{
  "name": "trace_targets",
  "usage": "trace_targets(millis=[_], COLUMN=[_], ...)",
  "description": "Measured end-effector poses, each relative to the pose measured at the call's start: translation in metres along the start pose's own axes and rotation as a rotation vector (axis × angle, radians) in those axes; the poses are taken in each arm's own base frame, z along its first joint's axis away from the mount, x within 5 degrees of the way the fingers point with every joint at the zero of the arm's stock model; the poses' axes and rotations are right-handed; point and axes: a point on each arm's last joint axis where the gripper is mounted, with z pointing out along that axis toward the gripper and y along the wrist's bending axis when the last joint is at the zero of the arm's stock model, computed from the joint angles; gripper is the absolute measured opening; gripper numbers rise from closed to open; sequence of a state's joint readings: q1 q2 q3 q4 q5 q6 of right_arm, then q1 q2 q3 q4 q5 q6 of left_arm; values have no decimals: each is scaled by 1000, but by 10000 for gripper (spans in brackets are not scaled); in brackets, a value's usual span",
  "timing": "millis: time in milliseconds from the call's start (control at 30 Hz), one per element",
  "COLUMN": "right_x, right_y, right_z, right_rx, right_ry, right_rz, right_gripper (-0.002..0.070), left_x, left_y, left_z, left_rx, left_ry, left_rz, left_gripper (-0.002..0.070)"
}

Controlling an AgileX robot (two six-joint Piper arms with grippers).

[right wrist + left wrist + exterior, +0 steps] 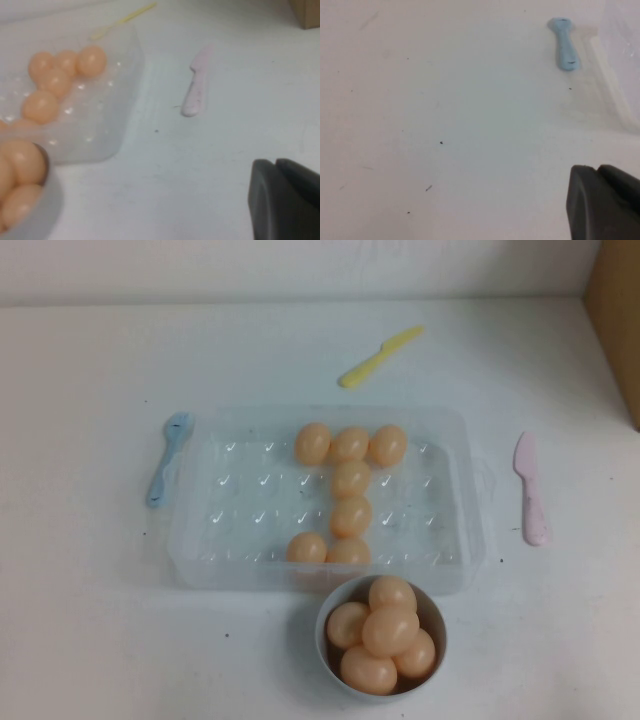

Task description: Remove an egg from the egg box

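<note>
While neither arm is showing in the high view, the scene is lying as follows:

Egg box: the egg box (200, 540) is sitting at table centre, holding seven eggs; three are lining its 12 o'clock row, two are descending the middle column, two are sitting at its 6 o'clock edge.
Egg: the egg (388, 445), at the 3 o'clock end of the top row, is resting in its cup, touching its neighbour.
Bowl: a white bowl (325, 640) is standing at 6 o'clock of the box, heaped with more eggs.
Utensils: a blue spoon (168, 456) is lying at 9 o'clock, a pink knife (530, 488) at 3 o'clock, a yellow knife (379, 356) at 12 o'clock.
Left gripper: the left gripper (602, 202) is hovering over bare table near the spoon; claw state, cannot tell.
Right gripper: the right gripper (285, 200) is hovering over bare table near the pink knife; claw state, cannot tell.
</note>
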State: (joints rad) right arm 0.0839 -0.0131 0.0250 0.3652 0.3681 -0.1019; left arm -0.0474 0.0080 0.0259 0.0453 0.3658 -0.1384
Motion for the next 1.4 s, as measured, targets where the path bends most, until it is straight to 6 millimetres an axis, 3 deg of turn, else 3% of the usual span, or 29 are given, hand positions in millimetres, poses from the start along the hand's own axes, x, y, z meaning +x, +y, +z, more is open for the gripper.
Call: trace_targets(millis=[100, 267, 400, 567, 733, 1033, 1233, 1400], right_x=[-1, -11, -21, -25, -27, -27, -65, -98], right_y=[6, 18, 14, 9, 8, 13, 30, 42], right_z=[0, -2, -4, -4, -4, -5, -2, 25], right_rx=[-69, -229, -244, -195, -201, -210, -209, -200], right_ry=[-7, -58, -159, -231, -248, -230, -117, 154], right_rz=[179, 640, 839, 726, 772, 535, 273, -16], right_gripper=[-17, -17, -17, -17, -17, -17, -17, -17], left_x=[0, 0, 0, 0, 0, 0, 0, 0], left_y=[0, 0, 0, 0, 0, 0, 0, 0], left_z=[0, 0, 0, 0, 0, 0, 0, 0], left_rx=[0, 0, 0, 0, 0, 0, 0, 0], left_ry=[0, 2, 2, 2, 2, 2, 2, 2], left_rz=[0, 0, 0, 0, 0, 0, 0, 0], left_gripper=[-4, -5, -5, -5, -5, -5, -5, -5])
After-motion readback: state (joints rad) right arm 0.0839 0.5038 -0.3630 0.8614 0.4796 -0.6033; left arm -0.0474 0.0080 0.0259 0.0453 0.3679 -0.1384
